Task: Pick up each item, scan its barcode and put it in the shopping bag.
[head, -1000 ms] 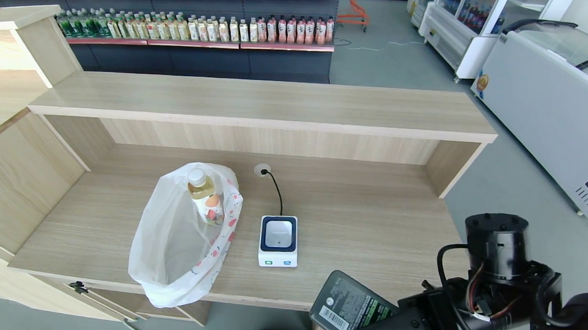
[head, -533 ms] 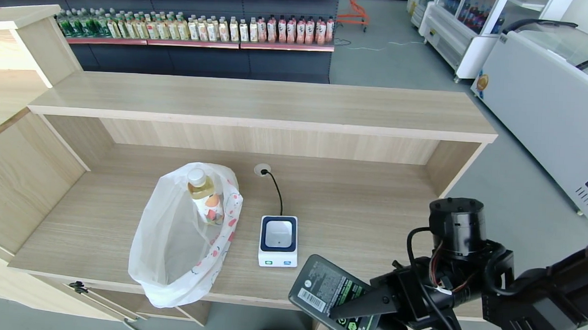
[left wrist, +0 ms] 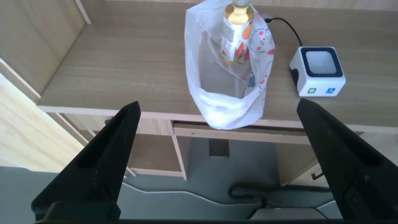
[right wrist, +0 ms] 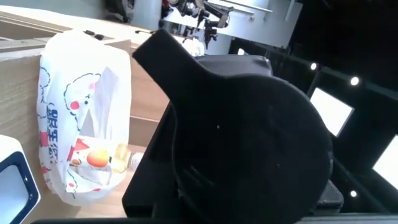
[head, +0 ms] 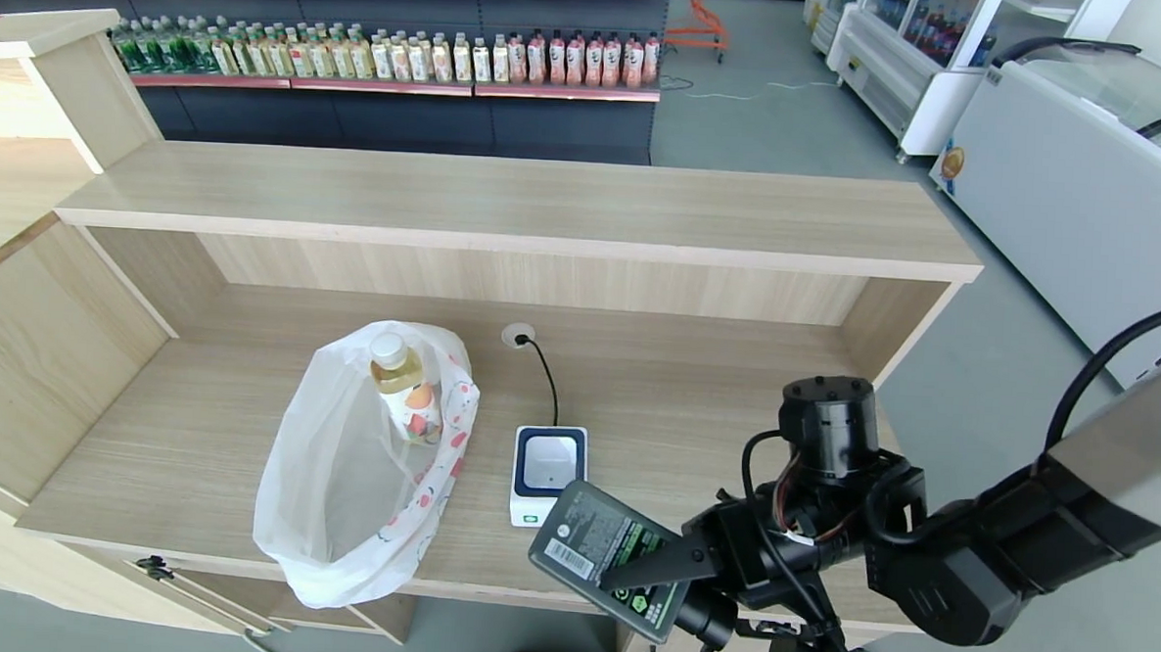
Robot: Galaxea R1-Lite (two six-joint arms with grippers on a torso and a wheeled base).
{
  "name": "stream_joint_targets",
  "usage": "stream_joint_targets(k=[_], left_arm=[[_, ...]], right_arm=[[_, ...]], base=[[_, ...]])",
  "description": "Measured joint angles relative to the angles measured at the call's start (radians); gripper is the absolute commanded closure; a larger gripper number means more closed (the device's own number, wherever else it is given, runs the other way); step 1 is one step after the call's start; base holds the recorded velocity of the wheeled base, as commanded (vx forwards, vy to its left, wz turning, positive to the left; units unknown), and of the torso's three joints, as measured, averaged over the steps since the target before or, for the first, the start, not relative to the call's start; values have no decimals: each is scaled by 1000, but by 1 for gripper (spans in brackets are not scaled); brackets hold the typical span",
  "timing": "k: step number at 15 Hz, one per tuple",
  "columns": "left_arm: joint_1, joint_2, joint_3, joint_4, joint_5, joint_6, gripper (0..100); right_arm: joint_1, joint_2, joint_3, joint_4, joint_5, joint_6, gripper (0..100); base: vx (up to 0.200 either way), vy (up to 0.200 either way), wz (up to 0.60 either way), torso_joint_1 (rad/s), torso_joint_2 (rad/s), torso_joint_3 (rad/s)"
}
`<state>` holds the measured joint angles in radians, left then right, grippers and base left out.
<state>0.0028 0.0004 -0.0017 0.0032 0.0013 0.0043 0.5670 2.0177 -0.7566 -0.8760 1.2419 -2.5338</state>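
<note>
The right gripper (head: 633, 575) is holding one flat dark grey pack (head: 602, 547), its jaws closed on the pack's near end. The pack is tilting over the near edge of the counter (head: 733, 421), and in the head view it is covering the near right corner of the scanner (head: 546, 465). Its printed face is pointing up toward the head camera. That face is showing one white barcode (head: 567, 559) sticker at its lower left end, a small round white mark at the far corner, rows of pale print too small to read, and green badges beside the jaw.

One scanner is sitting on the counter, white with a dark blue frame around a grey window. The left wrist view is showing two small marks on its front, one green and one blue. One black cable (head: 543, 371) is running from it to a round port in the counter top.

One white shopping bag (head: 338, 492) is standing open just to the left of the scanner. It is carrying red and orange cartoon prints, and the right wrist view is showing blue characters on its side. One bottle (head: 404, 389) is leaning inside it, with a white cap, yellowish drink and a peach picture on the label.

The left gripper (left wrist: 214, 112) is hanging above and in front of the counter edge, its jaws spread wide and gripping nothing.

Behind the counter, a shelf (head: 395, 87) is carrying a long row of drink bottles, too many to count.
</note>
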Motion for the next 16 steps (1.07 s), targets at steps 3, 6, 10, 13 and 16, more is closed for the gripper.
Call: stream_joint_targets(k=[3, 6, 10, 13, 16], left_arm=[[0, 0, 0, 0, 0, 0, 0], [0, 0, 0, 0, 0, 0, 0], [0, 0, 0, 0, 0, 0, 0], [0, 0, 0, 0, 0, 0, 0], [0, 0, 0, 0, 0, 0, 0]], right_arm=[[4, 46, -22, 1, 2, 2, 100], [8, 81, -45, 2, 3, 3, 100], [11, 103, -55, 3, 3, 4, 100], [10, 108, -63, 5, 3, 6, 100], [10, 108, -65, 5, 3, 7, 100]], base=[[0, 0, 0, 0, 0, 0], [0, 0, 0, 0, 0, 0], [0, 0, 0, 0, 0, 0], [0, 0, 0, 0, 0, 0], [0, 0, 0, 0, 0, 0]])
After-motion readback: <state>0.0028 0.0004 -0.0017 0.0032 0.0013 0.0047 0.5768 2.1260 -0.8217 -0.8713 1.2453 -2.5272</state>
